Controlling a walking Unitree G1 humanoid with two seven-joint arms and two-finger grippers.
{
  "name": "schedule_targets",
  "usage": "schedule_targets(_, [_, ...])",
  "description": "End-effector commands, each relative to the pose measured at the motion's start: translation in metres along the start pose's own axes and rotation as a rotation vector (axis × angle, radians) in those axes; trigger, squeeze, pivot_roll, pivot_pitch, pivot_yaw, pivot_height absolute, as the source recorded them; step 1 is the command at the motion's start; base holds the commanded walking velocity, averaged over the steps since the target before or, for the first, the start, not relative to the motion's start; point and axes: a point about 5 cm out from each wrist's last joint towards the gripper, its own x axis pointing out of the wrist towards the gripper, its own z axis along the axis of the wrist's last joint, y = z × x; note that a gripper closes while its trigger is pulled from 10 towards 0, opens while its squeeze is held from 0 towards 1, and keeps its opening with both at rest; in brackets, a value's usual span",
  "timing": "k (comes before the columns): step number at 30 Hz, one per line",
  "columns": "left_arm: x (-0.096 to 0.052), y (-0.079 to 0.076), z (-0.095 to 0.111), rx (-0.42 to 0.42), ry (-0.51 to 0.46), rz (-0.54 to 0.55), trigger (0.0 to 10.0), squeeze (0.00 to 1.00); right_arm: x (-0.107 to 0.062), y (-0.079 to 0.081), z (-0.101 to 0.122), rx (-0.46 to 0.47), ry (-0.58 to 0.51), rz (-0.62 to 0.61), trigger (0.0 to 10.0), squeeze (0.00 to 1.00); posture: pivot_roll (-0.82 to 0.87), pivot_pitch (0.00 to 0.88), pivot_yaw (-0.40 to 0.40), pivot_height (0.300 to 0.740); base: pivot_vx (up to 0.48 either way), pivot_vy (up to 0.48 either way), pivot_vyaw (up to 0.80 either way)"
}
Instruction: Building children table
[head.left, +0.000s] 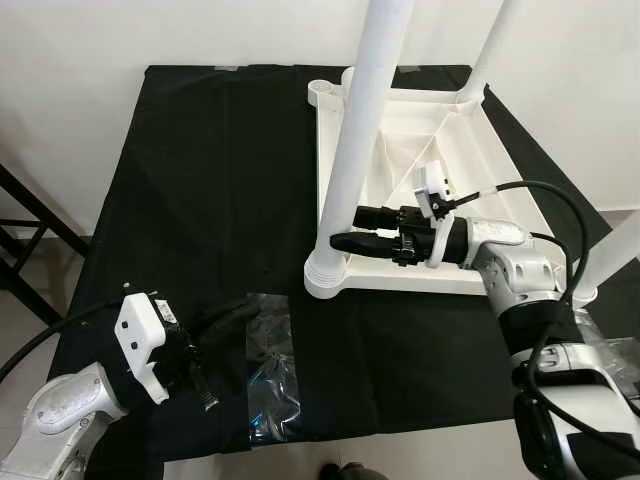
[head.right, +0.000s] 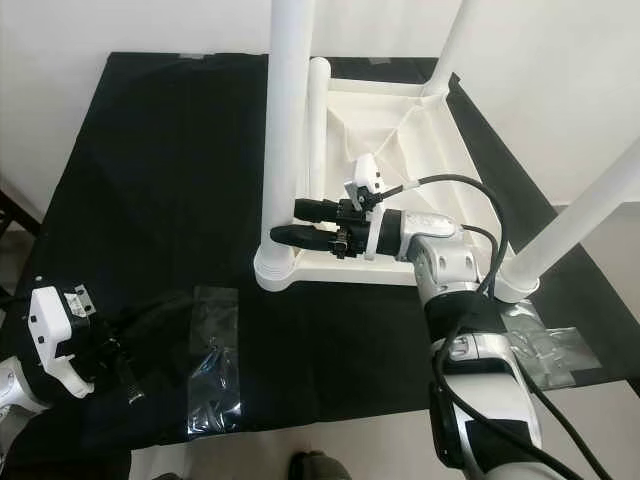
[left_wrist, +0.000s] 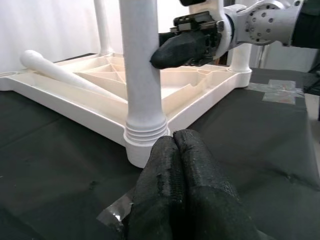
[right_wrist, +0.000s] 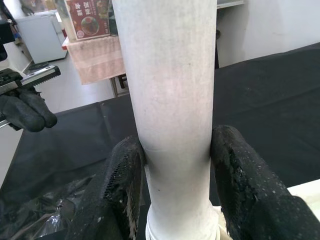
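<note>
Right gripper (head.left: 345, 229) jaws grasping upright leg (head.left: 362, 130) in upturned table (head.left: 460, 281); left gripper (left_wrist: 175, 150) clenched; one leg (left_wrist: 65, 76) unfitted

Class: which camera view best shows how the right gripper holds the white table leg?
The right wrist view: both fingers press the leg from opposite sides. The eye views show the right gripper reaching the leg sideways; the left wrist view shows it from below.

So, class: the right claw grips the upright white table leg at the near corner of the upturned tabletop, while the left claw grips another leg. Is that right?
Not quite. The right claw does grip the upright white table leg on the upturned tabletop, but the left claw is shut on nothing, low over the black cloth, as the left wrist view shows.
</note>
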Motion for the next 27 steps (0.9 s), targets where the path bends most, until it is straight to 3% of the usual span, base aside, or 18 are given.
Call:
schedule_targets(1, [-0.001, -0.003, -0.002, -0.005, 0.015, -0.005, 10.0, 0.0, 0.002, 0.007, -0.016, -0.029, 0.08, -0.066, 0.0, 0.0, 0.12, 0.177, -0.115, 0.74, 0.0, 0.0, 0.0])
schedule_targets(2, [-0.002, -0.003, -0.001, -0.003, 0.015, -0.003, 10.0, 0.0, 0.012, 0.019, -0.031, -0.021, 0.142, -0.204, 0.0, 0.0, 0.11, 0.185, -0.12, 0.74, 0.0, 0.0, 0.0])
schedule_targets(3, [-0.002, -0.003, -0.001, -0.003, 0.015, -0.003, 10.0, 0.0, 0.012, 0.019, -0.031, -0.021, 0.142, -0.204, 0.0, 0.0, 0.11, 0.185, -0.12, 0.74, 0.0, 0.0, 0.0])
schedule_targets(5, [-0.003, -0.002, 0.001, 0.003, 0.015, 0.004, 10.0, 0.0, 0.028, 0.045, -0.049, 0.06, 0.167, -0.583, 0.0, 0.0, 0.1, 0.193, -0.117, 0.74, 0.0, 0.0, 0.0])
schedule_targets(6, [-0.003, -0.002, 0.001, 0.003, 0.015, 0.004, 10.0, 0.0, 0.028, 0.045, -0.049, 0.06, 0.167, -0.583, 0.0, 0.0, 0.1, 0.193, -0.117, 0.74, 0.0, 0.0, 0.0])
schedule_targets(7, [-0.004, -0.001, 0.001, 0.004, 0.015, 0.008, 10.0, 0.0, 0.029, 0.053, -0.052, 0.103, 0.16, -0.732, 0.0, 0.0, 0.1, 0.195, -0.116, 0.74, 0.0, 0.0, 0.0])
schedule_targets(8, [-0.004, 0.0, 0.001, 0.005, 0.015, 0.008, 10.0, 0.0, 0.032, 0.075, -0.058, 0.17, 0.15, -0.787, 0.0, 0.0, 0.08, 0.201, -0.104, 0.74, 0.0, 0.0, 0.0])
schedule_targets(10, [-0.004, 0.002, 0.001, 0.004, 0.015, 0.007, 10.0, 0.0, 0.034, 0.1, -0.061, 0.232, 0.135, -0.8, 0.0, 0.0, 0.08, 0.201, -0.104, 0.74, 0.0, 0.0, 0.0])
schedule_targets(12, [-0.003, 0.003, 0.0, -0.003, 0.019, -0.013, 10.0, 0.0, 0.024, 0.086, -0.052, 0.141, 0.149, -0.826, 0.0, 0.0, 0.08, 0.196, -0.092, 0.74, 0.0, 0.0, 0.0])
schedule_targets(17, [-0.002, 0.003, -0.001, -0.004, 0.02, -0.018, 10.0, 0.0, 0.021, 0.078, -0.05, 0.117, 0.155, -0.834, 0.0, 0.0, 0.08, 0.181, -0.105, 0.74, 0.0, 0.0, 0.0])
schedule_targets(18, [-0.002, 0.004, -0.001, 0.001, 0.021, -0.011, 10.0, 0.0, 0.024, 0.079, -0.047, 0.118, 0.159, -0.843, 5.5, 0.0, 0.09, 0.18, -0.106, 0.74, 0.0, 0.0, 0.0])
schedule_targets(19, [-0.002, 0.004, -0.001, 0.001, 0.021, -0.011, 10.0, 0.0, 0.024, 0.079, -0.047, 0.118, 0.159, -0.843, 5.5, 0.0, 0.09, 0.18, -0.106, 0.74, 0.0, 0.0, 0.0])
schedule_targets(20, [-0.002, 0.004, -0.001, 0.006, 0.021, -0.004, 10.0, 0.0, 0.028, 0.081, -0.042, 0.124, 0.136, -0.814, 10.0, 0.0, 0.09, 0.179, -0.108, 0.74, 0.0, 0.0, 0.0])
schedule_targets(22, [-0.002, 0.004, -0.002, 0.009, 0.02, 0.002, 10.0, 0.0, 0.031, 0.083, -0.038, 0.131, 0.119, -0.793, 10.0, 0.0, 0.09, 0.179, -0.108, 0.74, 0.0, 0.0, 0.0])
schedule_targets(23, [-0.002, 0.004, -0.002, 0.01, 0.02, 0.004, 10.0, 0.0, 0.036, 0.085, -0.03, 0.159, 0.069, -0.724, 10.0, 1.0, 0.09, 0.174, -0.109, 0.74, 0.0, 0.0, 0.0])
schedule_targets(24, [-0.002, 0.004, -0.002, 0.008, 0.02, 0.003, 10.0, 0.0, 0.04, 0.084, -0.013, 0.15, -0.032, -0.587, 10.0, 1.0, 0.09, 0.173, -0.108, 0.74, 0.0, 0.0, 0.0])
schedule_targets(25, [-0.002, 0.004, -0.002, 0.008, 0.02, 0.003, 10.0, 0.0, 0.04, 0.084, -0.013, 0.15, -0.032, -0.587, 10.0, 1.0, 0.09, 0.173, -0.108, 0.74, 0.0, 0.0, 0.0])
schedule_targets(27, [-0.001, 0.003, -0.002, 0.006, 0.019, 0.0, 10.0, 0.0, 0.04, 0.084, 0.011, 0.113, -0.151, -0.411, 10.0, 1.0, 0.08, 0.172, -0.107, 0.74, 0.0, 0.0, 0.0])
